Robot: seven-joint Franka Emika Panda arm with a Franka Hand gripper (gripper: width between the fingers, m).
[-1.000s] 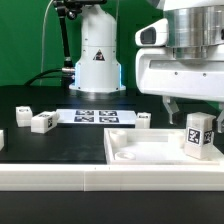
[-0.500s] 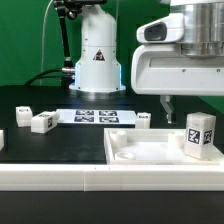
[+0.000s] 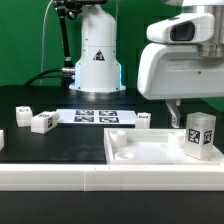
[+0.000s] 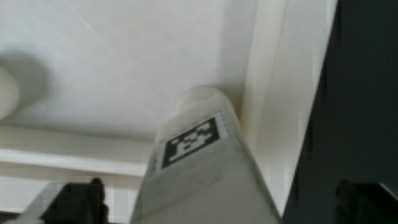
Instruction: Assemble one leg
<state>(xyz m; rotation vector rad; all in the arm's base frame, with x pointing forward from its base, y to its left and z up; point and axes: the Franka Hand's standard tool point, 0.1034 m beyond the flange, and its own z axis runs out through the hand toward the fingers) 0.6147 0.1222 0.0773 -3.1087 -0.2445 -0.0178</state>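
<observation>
The leg (image 3: 200,135) is a small white block with black-and-white tags, standing upright at the right end of the large white tabletop piece (image 3: 140,152). My gripper (image 3: 190,110) hangs just above and behind the leg, open, with one finger (image 3: 172,112) showing to the exterior view's left of it. In the wrist view the leg (image 4: 205,150) lies between my two dark fingertips (image 4: 80,198), which stand well apart from it on both sides. My gripper (image 4: 222,205) holds nothing.
The marker board (image 3: 95,116) lies flat behind the tabletop piece. Four more small white legs lie on the black table: three at the exterior view's left (image 3: 42,122) (image 3: 23,116) and one near the middle (image 3: 143,120). The robot base (image 3: 97,55) stands at the back.
My gripper has turned nearly in place by the upright leg. The leg and the other parts have not moved.
</observation>
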